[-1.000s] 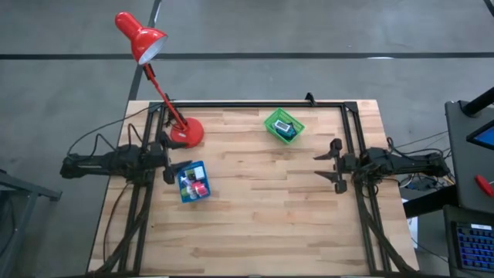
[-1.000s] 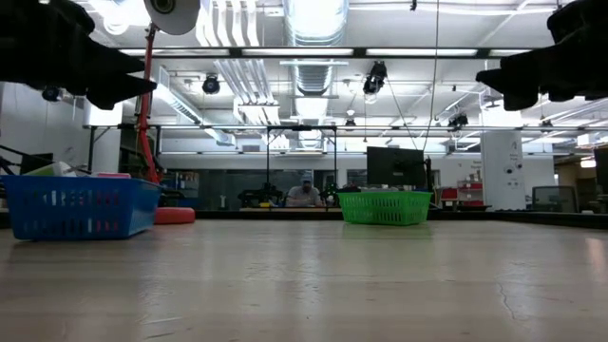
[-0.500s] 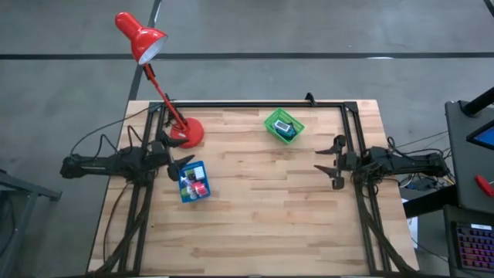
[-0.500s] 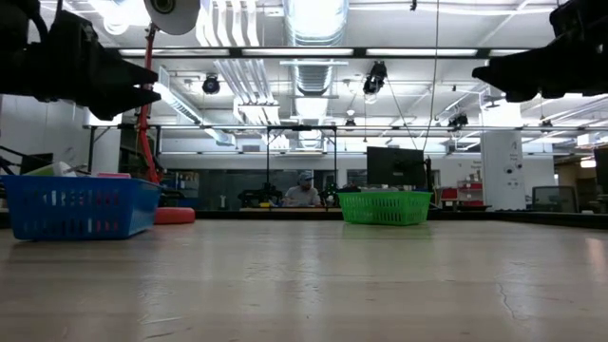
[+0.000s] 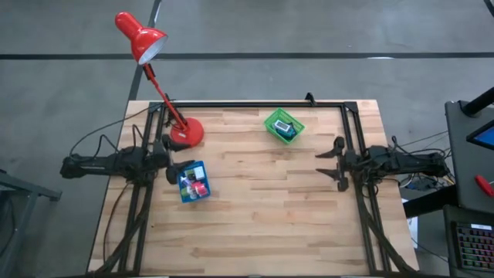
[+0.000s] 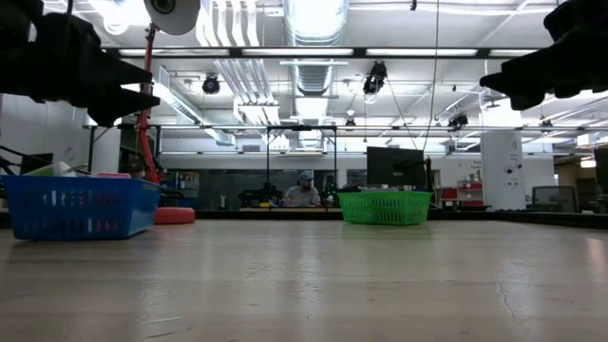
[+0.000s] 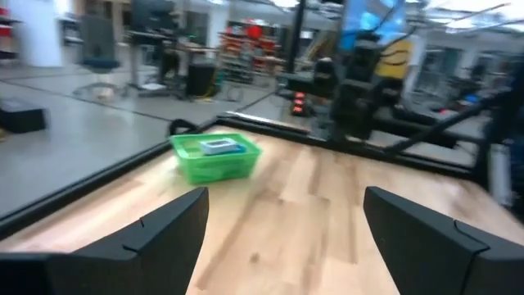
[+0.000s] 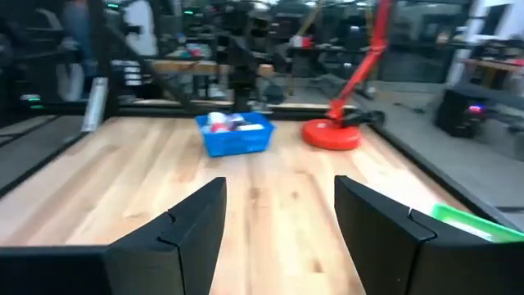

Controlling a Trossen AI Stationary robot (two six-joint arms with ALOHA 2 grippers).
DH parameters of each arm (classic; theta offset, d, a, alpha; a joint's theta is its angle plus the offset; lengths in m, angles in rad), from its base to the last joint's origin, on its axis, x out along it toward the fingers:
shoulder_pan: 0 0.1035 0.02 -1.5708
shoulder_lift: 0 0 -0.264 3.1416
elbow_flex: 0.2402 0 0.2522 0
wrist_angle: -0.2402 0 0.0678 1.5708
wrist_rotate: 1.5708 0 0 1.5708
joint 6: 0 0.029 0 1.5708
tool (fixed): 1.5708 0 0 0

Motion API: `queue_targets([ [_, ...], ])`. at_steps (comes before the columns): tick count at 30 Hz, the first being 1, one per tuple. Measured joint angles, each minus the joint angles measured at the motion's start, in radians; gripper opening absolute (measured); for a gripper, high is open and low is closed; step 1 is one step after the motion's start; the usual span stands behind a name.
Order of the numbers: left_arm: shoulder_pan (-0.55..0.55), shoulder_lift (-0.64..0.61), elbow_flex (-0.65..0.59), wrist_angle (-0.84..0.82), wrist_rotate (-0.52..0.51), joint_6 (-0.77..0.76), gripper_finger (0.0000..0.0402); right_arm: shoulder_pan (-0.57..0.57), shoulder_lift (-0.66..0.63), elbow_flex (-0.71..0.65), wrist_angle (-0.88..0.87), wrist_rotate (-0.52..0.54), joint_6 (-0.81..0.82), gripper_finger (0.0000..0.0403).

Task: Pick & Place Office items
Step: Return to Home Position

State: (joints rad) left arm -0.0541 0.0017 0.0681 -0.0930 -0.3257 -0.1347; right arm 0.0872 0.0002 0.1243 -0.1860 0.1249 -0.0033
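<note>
— Overhead view: your pincers?
— My left gripper (image 5: 177, 154) hangs just beside the blue basket (image 5: 179, 185), fingers spread, holding nothing. My right gripper (image 5: 328, 164) is likewise parted and empty, near the right edge of the table (image 5: 270, 216).
— Containers?
— Office items (image 5: 198, 188) (white and red ones discernible) lie in the blue basket. A teal flat piece (image 5: 284, 123) lies in the green basket (image 5: 297, 135).
— Low view?
— Both grippers are raised above the table, touching nothing.
— Wrist views?
— Each shows its own fingers wide apart.

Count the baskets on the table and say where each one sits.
2. The blue basket sits beside the left hand; the green basket sits near the table's far edge.
</note>
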Motion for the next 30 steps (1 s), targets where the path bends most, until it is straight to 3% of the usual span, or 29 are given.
queue_targets([
  [9,0.0,0.0,-0.01,0.039,0.048,-0.003,0.0333,0.0,0.001,-0.116,0.209,-0.042,-0.04,0.0219],
  [15,0.0,0.0,-0.05,0.143,0.102,0.033,0.0333,0.0,0.0,-0.115,0.262,-0.043,-0.113,0.0219],
  [19,0.0,0.0,-0.062,0.133,0.118,0.054,0.0333,0.0,0.0,-0.115,0.27,-0.043,-0.132,0.0219],
  [23,-0.001,0.0,-0.062,0.114,0.233,0.092,0.0333,0.0,0.0,-0.115,0.247,-0.043,-0.13,0.0219],
  [30,-0.001,0.0,-0.062,0.112,0.232,0.088,0.0333,0.0,0.001,-0.115,0.248,-0.043,-0.128,0.0219],
])
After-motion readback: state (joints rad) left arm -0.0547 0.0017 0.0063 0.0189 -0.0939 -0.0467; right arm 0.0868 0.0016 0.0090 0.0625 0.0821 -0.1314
